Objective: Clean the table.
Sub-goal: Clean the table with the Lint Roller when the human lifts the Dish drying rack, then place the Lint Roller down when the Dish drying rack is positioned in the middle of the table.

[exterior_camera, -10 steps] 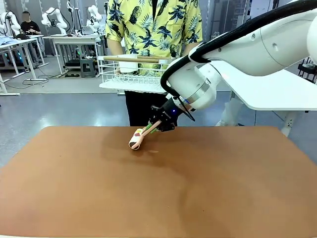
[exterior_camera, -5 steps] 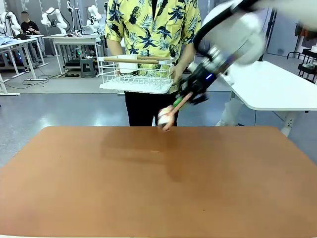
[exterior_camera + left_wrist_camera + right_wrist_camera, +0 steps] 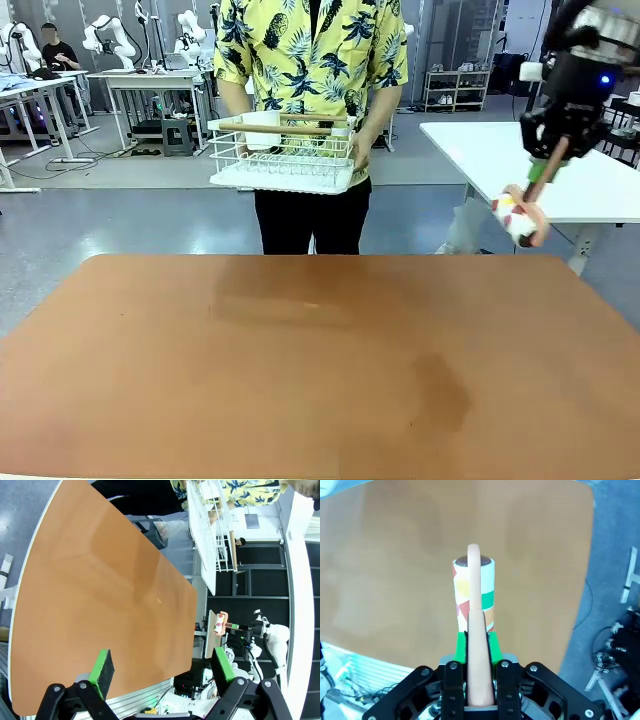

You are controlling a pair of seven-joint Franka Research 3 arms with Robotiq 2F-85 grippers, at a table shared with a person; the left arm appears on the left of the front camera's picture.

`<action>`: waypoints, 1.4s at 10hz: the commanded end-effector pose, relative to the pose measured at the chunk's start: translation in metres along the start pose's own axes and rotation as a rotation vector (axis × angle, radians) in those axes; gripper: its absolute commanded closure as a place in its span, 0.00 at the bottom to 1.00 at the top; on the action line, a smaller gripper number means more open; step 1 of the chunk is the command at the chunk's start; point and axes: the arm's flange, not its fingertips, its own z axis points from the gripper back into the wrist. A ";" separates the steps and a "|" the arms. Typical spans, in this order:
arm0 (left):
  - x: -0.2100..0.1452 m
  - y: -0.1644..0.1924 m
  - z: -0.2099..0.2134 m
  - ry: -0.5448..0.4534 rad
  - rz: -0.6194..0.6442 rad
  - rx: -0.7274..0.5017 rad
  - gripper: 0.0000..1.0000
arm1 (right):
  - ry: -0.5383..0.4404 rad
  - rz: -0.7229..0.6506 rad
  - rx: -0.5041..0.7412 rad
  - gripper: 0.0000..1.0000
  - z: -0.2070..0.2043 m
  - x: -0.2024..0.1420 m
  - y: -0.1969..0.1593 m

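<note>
Two green pads (image 3: pixel 461 645) of the right gripper (image 3: pixel 476 640) are clenched on the pale pink plastic handle of a lint roller (image 3: pixel 474 592). The handle runs straight out along the fingers. The paper roll, patterned in red, yellow and green patches, lies along the same line beneath it. In the front view this right gripper (image 3: pixel 548 150) hangs high at the right. The lint roller (image 3: pixel 518 215) slants down and to the left from it, roll end lowest, in the air above the far right part of the large terracotta table (image 3: pixel 300 370).

The left gripper (image 3: pixel 162 667) is spread wide with nothing between its pads, over the table (image 3: pixel 100 590).

The table's long axis runs left to right across the front view. Beyond its far edge, a person in a yellow leaf-print shirt holds a white wire dish rack (image 3: pixel 285 155) level in both hands. In it is a white cup (image 3: pixel 262 127), and two wooden handles run along the rack's long top rims.
</note>
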 end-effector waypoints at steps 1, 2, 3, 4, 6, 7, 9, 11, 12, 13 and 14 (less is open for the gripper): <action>0.000 -0.001 0.003 -0.003 0.003 -0.020 0.00 | -0.046 -0.023 -0.007 0.79 -0.023 -0.031 -0.007; 0.000 -0.001 0.003 -0.003 0.003 -0.020 0.00 | -0.061 -0.031 0.019 0.79 -0.032 -0.031 -0.013; 0.000 -0.001 0.003 -0.003 0.003 -0.020 0.00 | -0.010 -0.006 -0.022 0.79 -0.011 -0.013 -0.008; 0.000 -0.001 0.003 -0.003 0.003 -0.020 0.00 | -0.010 -0.006 -0.022 0.79 -0.011 -0.013 -0.008; 0.000 -0.001 0.003 -0.003 0.003 -0.020 0.00 | -0.010 -0.006 -0.022 0.79 -0.011 -0.013 -0.008; 0.000 -0.001 0.003 -0.003 0.003 -0.020 0.00 | -0.010 -0.006 -0.022 0.79 -0.011 -0.013 -0.008; 0.000 -0.001 0.003 -0.003 0.003 -0.020 0.00 | -0.010 -0.006 -0.022 0.79 -0.011 -0.013 -0.008; 0.000 -0.001 0.003 -0.003 0.003 -0.020 0.00 | -0.010 -0.006 -0.022 0.79 -0.011 -0.013 -0.008; 0.000 -0.001 0.003 -0.003 0.003 -0.020 0.00 | -0.010 -0.006 -0.022 0.79 -0.011 -0.013 -0.008; 0.000 -0.001 0.003 -0.003 0.003 -0.020 0.00 | -0.010 -0.006 -0.022 0.79 -0.011 -0.013 -0.008; 0.000 -0.001 0.003 -0.003 0.003 -0.020 0.00 | -0.010 -0.006 -0.022 0.79 -0.011 -0.013 -0.008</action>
